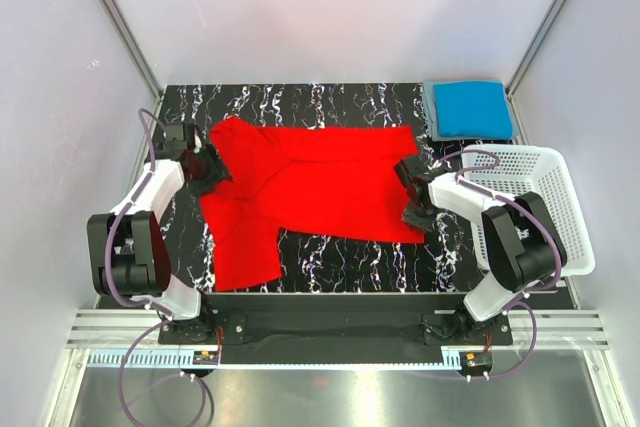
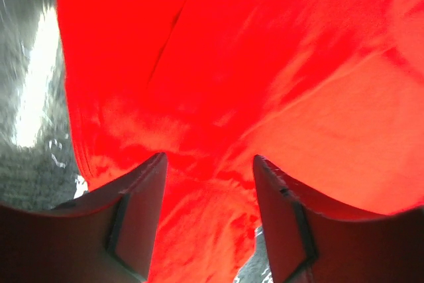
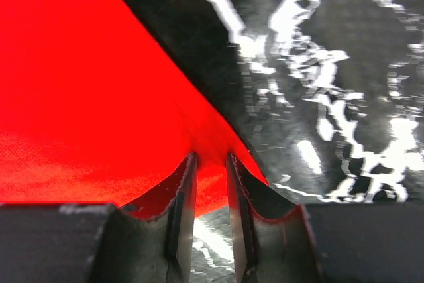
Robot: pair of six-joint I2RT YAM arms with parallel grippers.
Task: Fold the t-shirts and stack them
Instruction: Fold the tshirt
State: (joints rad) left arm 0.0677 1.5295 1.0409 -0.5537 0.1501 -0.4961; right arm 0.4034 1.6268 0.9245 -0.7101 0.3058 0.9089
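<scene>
A bright red t-shirt (image 1: 310, 187) lies spread flat across the black marbled table (image 1: 330, 257), one sleeve hanging toward the front left. My left gripper (image 1: 218, 171) rests at its left side. In the left wrist view this gripper (image 2: 209, 164) stands open, with rumpled red cloth (image 2: 265, 64) under and between the fingers. My right gripper (image 1: 407, 192) sits at the shirt's right edge. In the right wrist view its jaws (image 3: 211, 160) are pinched on the red hem (image 3: 79, 84). A folded bright blue t-shirt (image 1: 475, 107) lies at the back right on a grey-blue one (image 1: 430, 112).
A white mesh basket (image 1: 545, 162) stands at the right edge, just behind the right arm. Metal frame posts rise at the table's two back corners. Bare marbled tabletop (image 3: 318, 64) shows to the right of the red hem.
</scene>
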